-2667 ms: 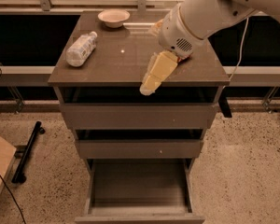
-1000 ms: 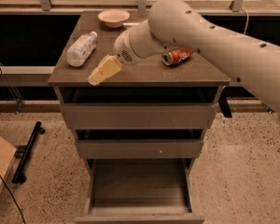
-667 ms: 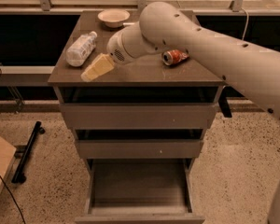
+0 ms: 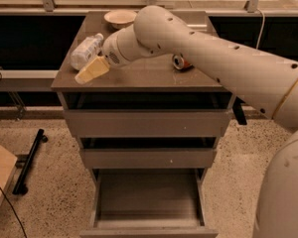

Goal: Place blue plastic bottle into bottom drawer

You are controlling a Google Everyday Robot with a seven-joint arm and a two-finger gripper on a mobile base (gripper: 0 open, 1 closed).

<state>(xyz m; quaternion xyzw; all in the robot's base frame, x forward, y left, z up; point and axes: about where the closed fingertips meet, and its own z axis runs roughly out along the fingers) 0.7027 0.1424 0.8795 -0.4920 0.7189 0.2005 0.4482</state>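
Observation:
The blue plastic bottle [image 4: 85, 51] lies on its side at the left of the cabinet top [image 4: 139, 76], white cap toward the back. My gripper [image 4: 91, 71] reaches in from the right and sits just in front of the bottle, close beside it, above the top's left front corner. The bottom drawer [image 4: 148, 202] is pulled out, its box interior showing nothing inside.
A crushed red soda can [image 4: 180, 62] lies on the top right of my arm. A shallow bowl [image 4: 119, 18] stands at the back. The two upper drawers [image 4: 148, 123] are slightly ajar. A cardboard box [image 4: 0, 182] and a black bar [image 4: 30, 161] lie on the floor at left.
My arm has swung left across the cabinet top, from the right front to beside the bottle. The can, hidden behind the arm at first, now shows.

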